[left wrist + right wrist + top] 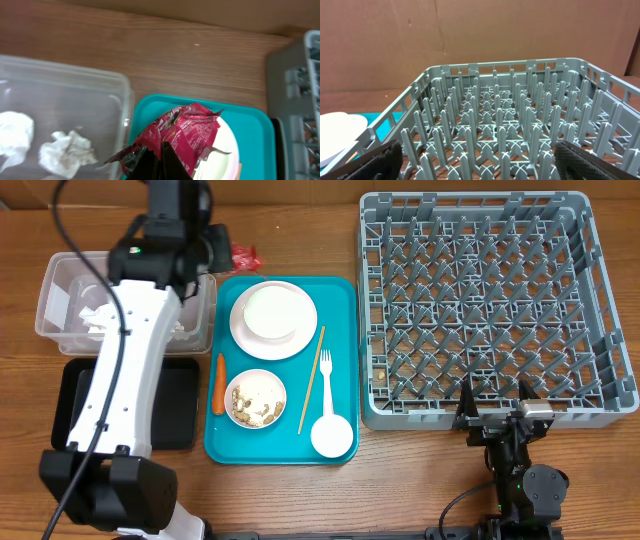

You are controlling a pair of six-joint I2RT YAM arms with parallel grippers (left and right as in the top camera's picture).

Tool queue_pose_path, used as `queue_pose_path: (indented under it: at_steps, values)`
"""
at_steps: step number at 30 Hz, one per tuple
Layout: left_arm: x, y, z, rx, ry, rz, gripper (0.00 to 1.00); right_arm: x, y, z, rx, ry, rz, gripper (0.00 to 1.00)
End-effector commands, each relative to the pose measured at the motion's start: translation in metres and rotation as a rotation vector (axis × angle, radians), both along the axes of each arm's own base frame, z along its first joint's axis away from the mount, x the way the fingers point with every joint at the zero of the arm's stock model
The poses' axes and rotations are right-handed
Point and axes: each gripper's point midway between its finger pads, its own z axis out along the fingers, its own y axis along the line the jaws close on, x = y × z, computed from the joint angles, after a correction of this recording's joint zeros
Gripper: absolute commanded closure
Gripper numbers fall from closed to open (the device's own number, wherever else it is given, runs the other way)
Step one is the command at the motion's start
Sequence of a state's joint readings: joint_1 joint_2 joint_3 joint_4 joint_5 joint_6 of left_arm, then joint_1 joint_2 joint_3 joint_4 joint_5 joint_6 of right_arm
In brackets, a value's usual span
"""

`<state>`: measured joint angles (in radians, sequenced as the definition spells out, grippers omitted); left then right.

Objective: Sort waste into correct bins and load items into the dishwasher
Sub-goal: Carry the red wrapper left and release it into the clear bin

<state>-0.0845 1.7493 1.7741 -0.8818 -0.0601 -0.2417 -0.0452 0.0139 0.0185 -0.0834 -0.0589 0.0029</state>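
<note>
**Getting the wrapper over the tub before letting go**

Left wrist view: at the bottom edge the left gripper (157,161) is showing, its dark fingers pressed together on the lower end of the red wrapper (187,131), which is standing crumpled above them. Under the wrapper the corner of the teal tray (252,125) and the plate (227,142) are showing. The tub (100,100), with napkins (67,150) lying in it, is sitting just to the left. So the wrapper is hanging beside the tub's wall, not over the tub. It seems to belong with the napkins. Letting go here would likely drop it on the tray or plate, so it should be well inside the wall, and a little lower, before the fingers part. Thin foil may cling to a pad, so a wide opening is wise.

Overhead view: the left arm (125,370) is spanning the black tray (182,410) and the tub, with the wrapper peeking out by the tub's right wall, near the teal tray's top corner.

Right wrist view: the right gripper (477,150) is facing the rack (485,67) with its fingers apart and nothing between them. It is well apart from the left arm, so a clash looks unlikely.
</note>
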Motion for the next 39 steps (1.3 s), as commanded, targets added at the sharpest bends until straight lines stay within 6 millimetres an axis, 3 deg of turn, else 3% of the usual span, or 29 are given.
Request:
queue_pose_path:
  at_steps: [1, 8, 14, 21, 27, 33, 39]
  values:
    - [-0.004, 0.027, 0.006, -0.033, 0.003, 0.096, 0.96, 0.0, -0.003, -0.002, -0.004, -0.002, -0.017, 0.0]
    - [-0.02, 0.086, -0.004, -0.067, 0.062, 0.272, 0.96, 0.0, -0.003, -0.002, -0.004, -0.002, -0.017, 0.0]
    - [-0.032, 0.119, -0.011, -0.073, 0.095, 0.354, 0.96, 0.0, -0.003, -0.002, -0.004, -0.002, -0.017, 0.0]
    - [-0.041, 0.143, -0.028, -0.015, 0.148, 0.422, 0.96, 0.0, -0.003, -0.002, -0.004, -0.002, -0.017, 0.0]
    - [-0.042, 0.158, -0.06, 0.057, 0.228, 0.469, 0.96, 0.0, -0.003, -0.002, -0.004, -0.002, -0.017, 0.0]
    - [-0.028, 0.161, -0.093, 0.068, 0.278, 0.45, 0.96, 0.0, -0.003, -0.002, -0.004, -0.002, -0.017, 0.0]
    - [-0.006, 0.166, -0.098, 0.091, 0.219, 0.419, 0.96, 0.0, -0.003, -0.002, -0.004, -0.002, -0.017, 0.0]
